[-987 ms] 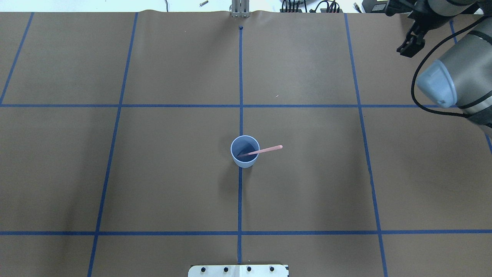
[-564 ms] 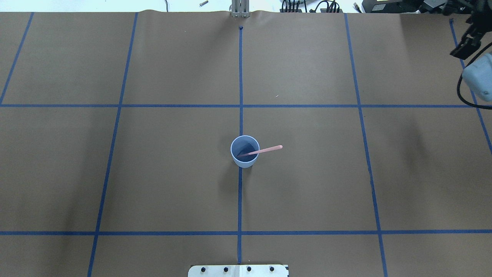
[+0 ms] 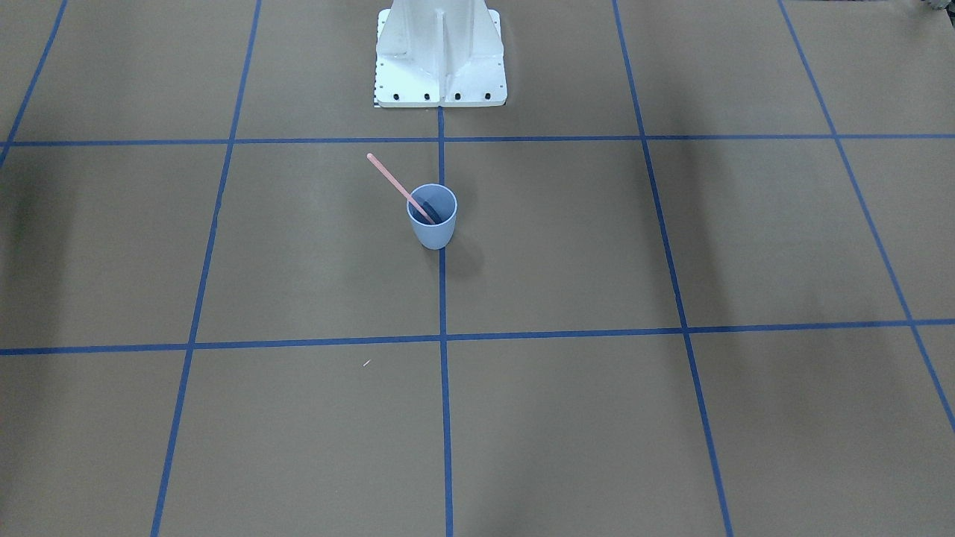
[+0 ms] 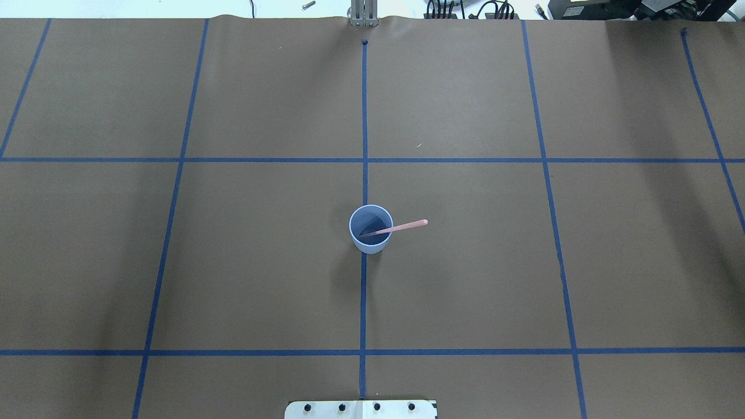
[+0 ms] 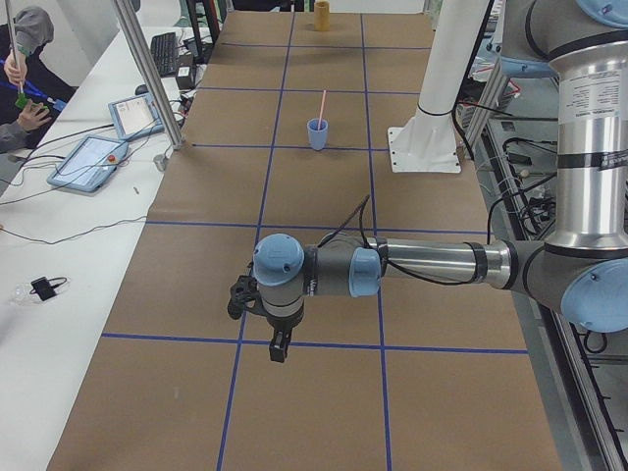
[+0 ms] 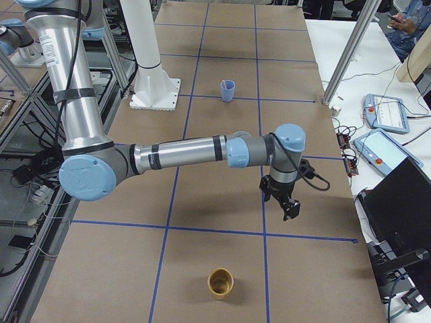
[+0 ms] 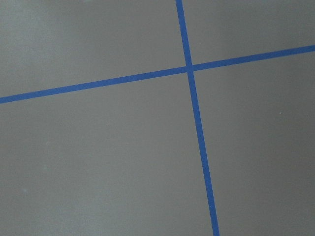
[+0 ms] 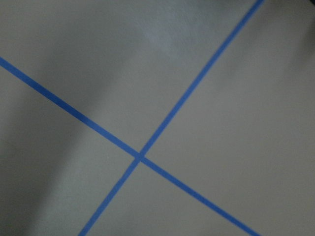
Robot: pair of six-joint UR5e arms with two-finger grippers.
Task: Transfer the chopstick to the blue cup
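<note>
The chopstick (image 4: 401, 227) stands inside the blue cup (image 4: 369, 248), leaning on its rim with the upper end projecting; the transfer appears complete. The left gripper (image 5: 278, 346) and right gripper (image 6: 291, 209) hang well apart from the cup; the right one is open, but from these side views I cannot tell whether the left is open or closed. Any retreat should stay wide of the cup so the leaning stick is not tipped.

pale pink chopstick (image 4: 401, 227), pale blue cup (image 4: 371, 247) with darker blue inside, brown table (image 4: 262, 262), blue tape grid (image 4: 364, 105)
</note>
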